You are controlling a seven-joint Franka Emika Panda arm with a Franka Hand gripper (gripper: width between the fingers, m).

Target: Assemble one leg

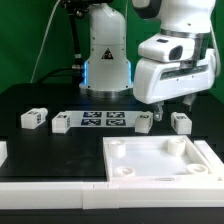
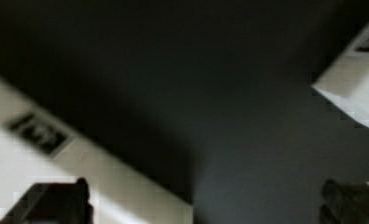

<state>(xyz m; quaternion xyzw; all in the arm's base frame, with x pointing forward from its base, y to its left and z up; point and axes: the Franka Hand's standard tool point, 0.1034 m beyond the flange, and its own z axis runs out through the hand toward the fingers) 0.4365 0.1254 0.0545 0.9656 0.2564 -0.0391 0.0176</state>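
Observation:
Several small white legs with tags lie on the black table in the exterior view: two on the left [image 1: 34, 118] [image 1: 61, 124] and two on the right [image 1: 143, 123] [image 1: 181, 121]. My gripper [image 1: 175, 108] hangs open and empty just above the table, between and slightly behind the two right legs, touching neither. In the wrist view the gripper [image 2: 206, 205] is open over bare dark table. A blurred white piece with a tag [image 2: 39, 132] lies to one side and another white piece [image 2: 359, 80] to the other. I cannot tell which pieces they are.
The large white square panel [image 1: 160, 160] with round corner sockets lies in front of the gripper. The marker board [image 1: 103, 121] lies at mid-table. The robot base [image 1: 105, 60] stands behind it. A white part [image 1: 2, 152] shows at the exterior view's left edge.

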